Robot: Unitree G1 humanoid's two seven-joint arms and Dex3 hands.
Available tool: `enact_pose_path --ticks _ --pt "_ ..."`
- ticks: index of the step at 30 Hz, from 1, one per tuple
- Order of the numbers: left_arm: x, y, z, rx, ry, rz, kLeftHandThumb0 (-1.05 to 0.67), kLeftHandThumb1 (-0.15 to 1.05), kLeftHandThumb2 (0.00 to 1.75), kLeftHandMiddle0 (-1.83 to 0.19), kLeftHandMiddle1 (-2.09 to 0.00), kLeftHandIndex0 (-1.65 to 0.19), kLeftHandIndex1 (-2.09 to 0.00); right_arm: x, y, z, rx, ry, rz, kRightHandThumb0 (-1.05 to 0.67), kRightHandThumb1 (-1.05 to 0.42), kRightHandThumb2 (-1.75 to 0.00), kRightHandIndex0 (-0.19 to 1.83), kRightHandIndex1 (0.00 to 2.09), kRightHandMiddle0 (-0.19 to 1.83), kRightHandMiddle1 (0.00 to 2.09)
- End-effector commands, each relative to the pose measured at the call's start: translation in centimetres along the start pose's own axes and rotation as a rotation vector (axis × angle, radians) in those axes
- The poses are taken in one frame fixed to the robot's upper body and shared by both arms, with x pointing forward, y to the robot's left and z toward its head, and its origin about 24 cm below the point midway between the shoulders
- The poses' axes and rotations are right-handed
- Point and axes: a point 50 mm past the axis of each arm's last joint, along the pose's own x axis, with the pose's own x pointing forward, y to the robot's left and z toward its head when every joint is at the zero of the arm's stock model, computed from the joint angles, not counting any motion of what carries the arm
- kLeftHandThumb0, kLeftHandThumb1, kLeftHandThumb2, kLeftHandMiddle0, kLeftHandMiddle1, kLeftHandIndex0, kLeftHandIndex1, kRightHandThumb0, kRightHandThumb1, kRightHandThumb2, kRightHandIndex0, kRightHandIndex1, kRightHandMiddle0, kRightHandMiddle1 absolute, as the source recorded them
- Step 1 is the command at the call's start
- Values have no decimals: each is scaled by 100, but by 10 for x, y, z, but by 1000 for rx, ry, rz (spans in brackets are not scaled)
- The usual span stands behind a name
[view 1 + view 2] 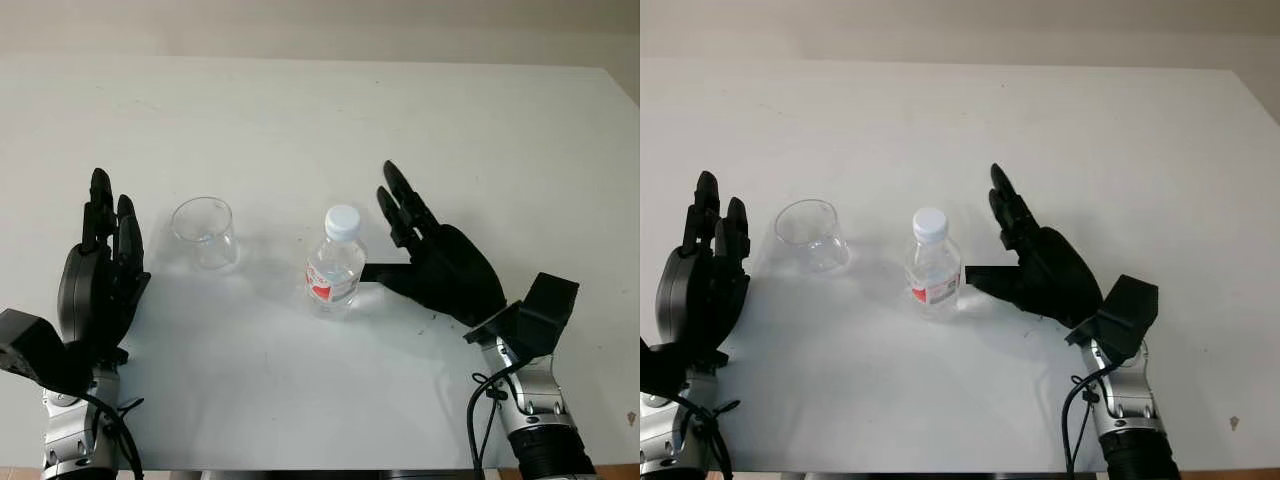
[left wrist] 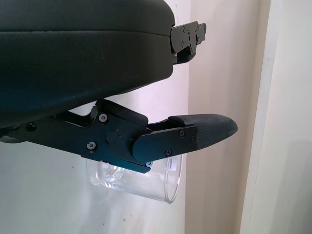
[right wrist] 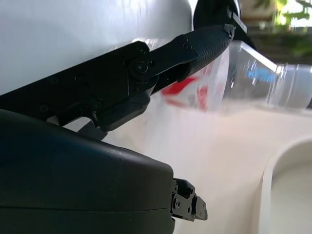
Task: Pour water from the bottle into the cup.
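Small clear plastic water bottle with white cap and red label (image 1: 335,270) stands upright mid-surface on the white surface (image 1: 300,120), cap on. Clear plastic cup (image 1: 205,232) stands upright just to its left, well apart from the bottle, looks empty. Right hand (image 1: 440,262) is black, open, holding nothing, just beside the bottle on its right; thumb reaches toward the label band, contact can't be told from the head views, and in the right wrist view one of the fingers (image 3: 204,41) lies across the label. Left hand (image 1: 100,280) is open, holding nothing, beside the cup on its left; cup sits past the fingers in the left wrist view. Handling guess: bottle is light, thin-walled, will dent if squeezed hard, smooth and a bit slippery; best taken around the labelled middle, below the shoulder. Cap likely needs removing before pouring. Cup is light, tips easily.
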Motion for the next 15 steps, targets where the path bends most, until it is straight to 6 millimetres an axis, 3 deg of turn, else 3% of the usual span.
enact_pose_path --ticks 1,15 --pt "2 -2 0 0 -8 -1 -73 105 56 19 -1 18 -2 3 3 3 -18 11 43 -91 -92 -5 -19 0 -19 0" --pt "3 -3 4 19 -15 8 -74 105 55 19 0 19 -1 26 30 -4 0 19 245 -88 -89 -5 -19 0 -19 0"
